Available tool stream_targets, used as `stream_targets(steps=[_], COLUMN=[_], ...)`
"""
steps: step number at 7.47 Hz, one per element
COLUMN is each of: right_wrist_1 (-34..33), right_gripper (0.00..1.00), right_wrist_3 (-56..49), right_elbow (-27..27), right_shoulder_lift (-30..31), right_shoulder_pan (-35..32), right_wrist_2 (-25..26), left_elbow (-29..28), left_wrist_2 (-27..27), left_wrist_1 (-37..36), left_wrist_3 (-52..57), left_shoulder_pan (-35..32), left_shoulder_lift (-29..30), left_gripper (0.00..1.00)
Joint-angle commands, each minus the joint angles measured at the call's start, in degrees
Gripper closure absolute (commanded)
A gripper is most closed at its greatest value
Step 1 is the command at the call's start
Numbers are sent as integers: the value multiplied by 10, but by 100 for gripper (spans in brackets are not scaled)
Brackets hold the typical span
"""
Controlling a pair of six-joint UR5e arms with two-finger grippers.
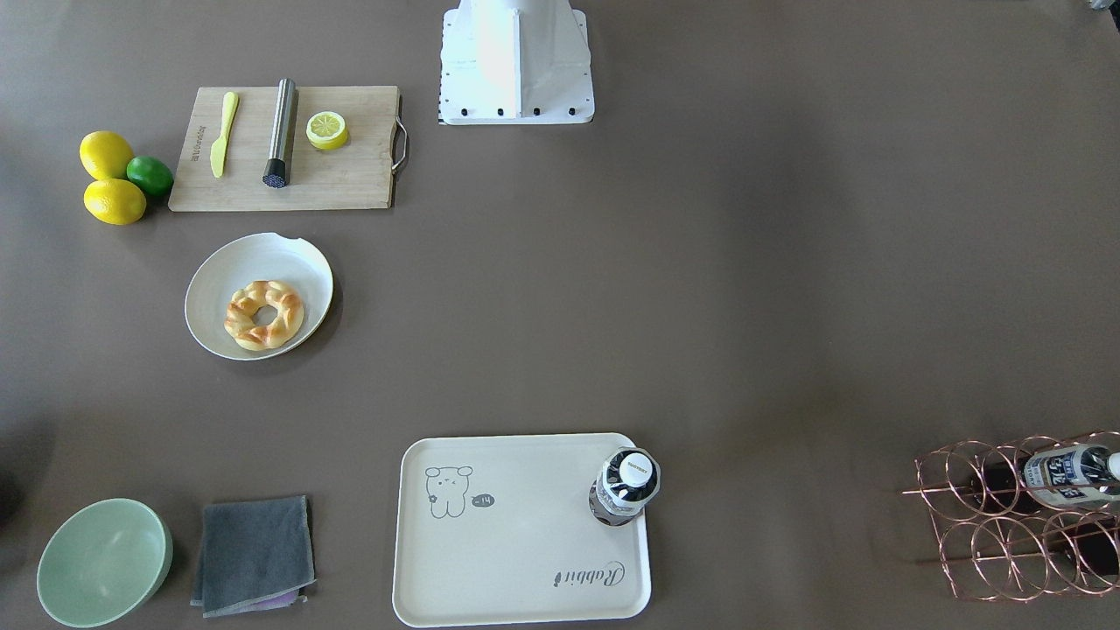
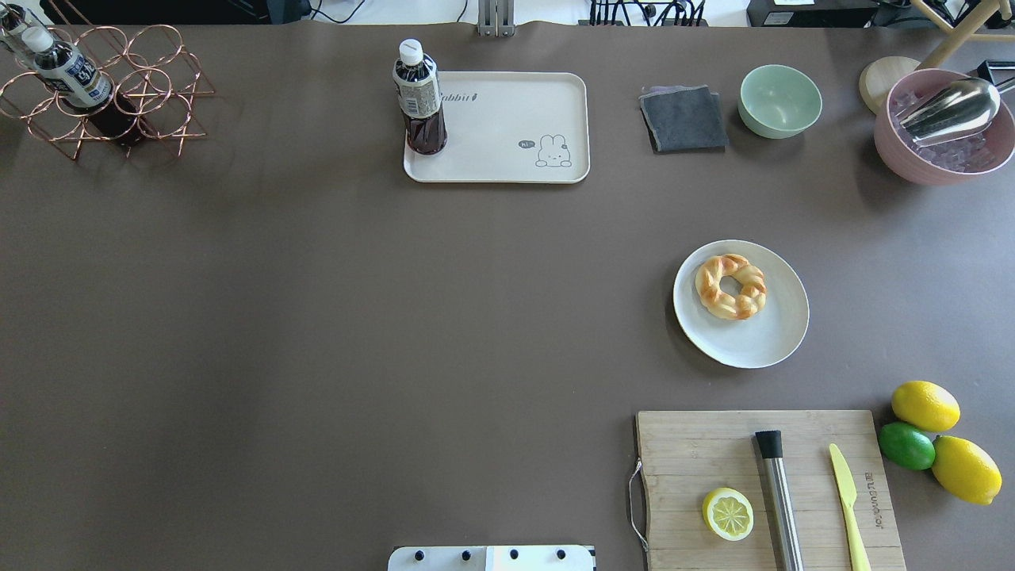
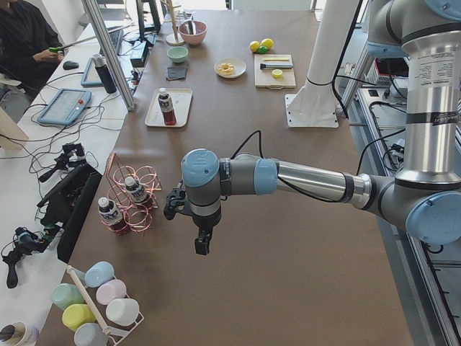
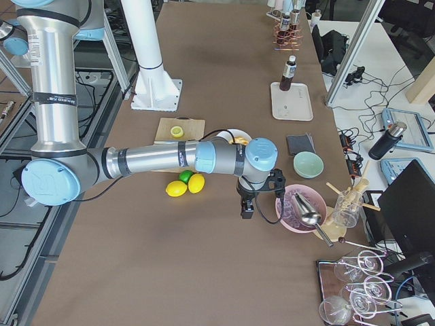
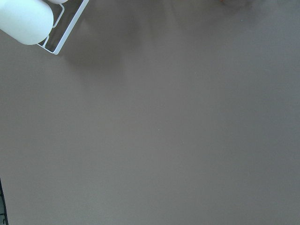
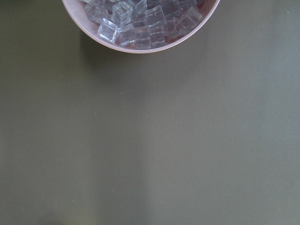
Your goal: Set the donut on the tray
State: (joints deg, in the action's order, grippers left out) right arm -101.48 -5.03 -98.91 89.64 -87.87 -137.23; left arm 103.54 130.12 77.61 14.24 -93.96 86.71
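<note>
Lying on a white plate (image 1: 254,258), the donut (image 1: 263,315) is well apart from the tray (image 1: 516,525); the left fingers (image 3: 202,246) and right fingers (image 4: 246,210) are empty.

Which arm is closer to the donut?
Right. The right gripper hangs by the ice bowl, on the donut's side; the left gripper is at the opposite end, by the bottle rack.

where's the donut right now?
In the overhead view the donut lies on the white plate, right of centre, between the cutting board and the green bowl, not yet on the tray.
</note>
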Motion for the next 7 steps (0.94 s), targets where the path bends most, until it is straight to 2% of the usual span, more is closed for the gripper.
stream_targets(steps=[1,2,6,7], right_wrist_1=[65,65,66,67], right_gripper=[0,0,0,0], right_wrist_3=[-1,-1,37,43], right_elbow=[14,13,5,-20], right_shoulder_lift=[23,29,33,34], right_shoulder_pan=[-2,-2,-2,1], right_wrist_2=[7,7,7,6], left_elbow=[0,3,4,5], left_wrist_2=[-11,-36,-37,-37], left_wrist_1=[0,0,-1,-1], left_wrist_3=[0,0,-1,-1], left_shoulder_pan=[0,0,0,0], left_shoulder_lift=[0,2,3,3], left_gripper=[2,2,2,2])
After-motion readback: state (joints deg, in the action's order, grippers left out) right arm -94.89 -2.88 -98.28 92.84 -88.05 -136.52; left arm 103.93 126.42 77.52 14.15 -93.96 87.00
